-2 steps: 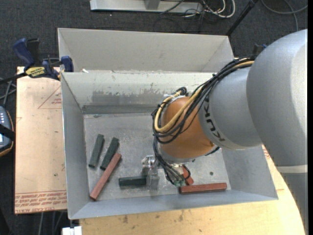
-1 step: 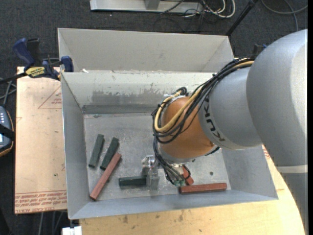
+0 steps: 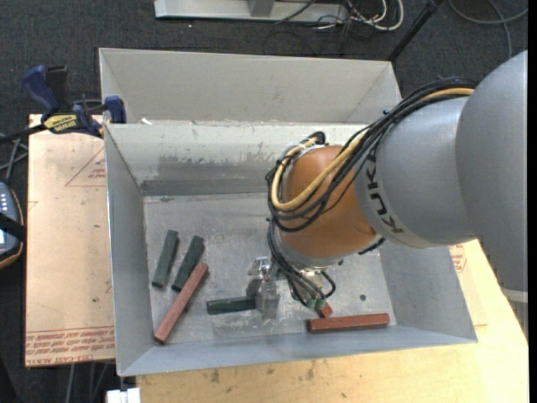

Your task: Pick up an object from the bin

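You are at the approach-and-grasp step: the gripper (image 3: pixel 267 296) sits low over the floor of the bin (image 3: pixel 126 250), at the right end of a dark green bar (image 3: pixel 228 306) lying flat near the front wall, a little left of centre. From this angle you cannot tell whether the gripper is spread or pressed together, nor whether the bar's end is inside it, so treat the bar as not yet secured.

The bar's long axis runs almost straight left to right across the view, its right end pointing at the gripper and sitting very slightly further from the front wall than its left end. Your next move, as I judge it, calls for a grip across the bar's narrow width, then a straight lift. Held near one end, the bar may tip. A reddish bar (image 3: pixel 348 322) lies just to the gripper's right, and another reddish bar (image 3: pixel 180 303) lies slanted to the left, both apart from the dark one
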`<action>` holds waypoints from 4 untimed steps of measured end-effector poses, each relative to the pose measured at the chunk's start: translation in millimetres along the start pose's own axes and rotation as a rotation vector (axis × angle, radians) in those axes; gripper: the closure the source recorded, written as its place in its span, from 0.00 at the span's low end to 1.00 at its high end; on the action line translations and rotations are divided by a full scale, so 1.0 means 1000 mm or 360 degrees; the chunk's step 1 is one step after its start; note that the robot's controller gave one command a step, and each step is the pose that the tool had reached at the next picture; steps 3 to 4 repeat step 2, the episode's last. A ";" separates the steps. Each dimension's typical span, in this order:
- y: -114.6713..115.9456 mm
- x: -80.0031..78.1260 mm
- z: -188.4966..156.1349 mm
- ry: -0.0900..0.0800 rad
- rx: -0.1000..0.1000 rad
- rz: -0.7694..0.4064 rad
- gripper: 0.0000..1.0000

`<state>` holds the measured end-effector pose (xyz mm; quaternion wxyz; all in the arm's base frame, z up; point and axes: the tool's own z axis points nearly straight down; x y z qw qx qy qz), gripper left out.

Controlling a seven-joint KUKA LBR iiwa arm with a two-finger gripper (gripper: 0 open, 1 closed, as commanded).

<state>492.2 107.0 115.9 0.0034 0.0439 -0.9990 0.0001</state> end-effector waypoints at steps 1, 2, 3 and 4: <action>0.008 -0.022 -0.029 -0.0025 -0.0004 0.0132 1.00; 0.025 -0.019 -0.114 -0.0015 -0.0001 -0.0009 1.00; 0.025 -0.019 -0.114 -0.0015 -0.0001 -0.0009 1.00; 0.025 -0.019 -0.114 -0.0015 -0.0001 -0.0009 1.00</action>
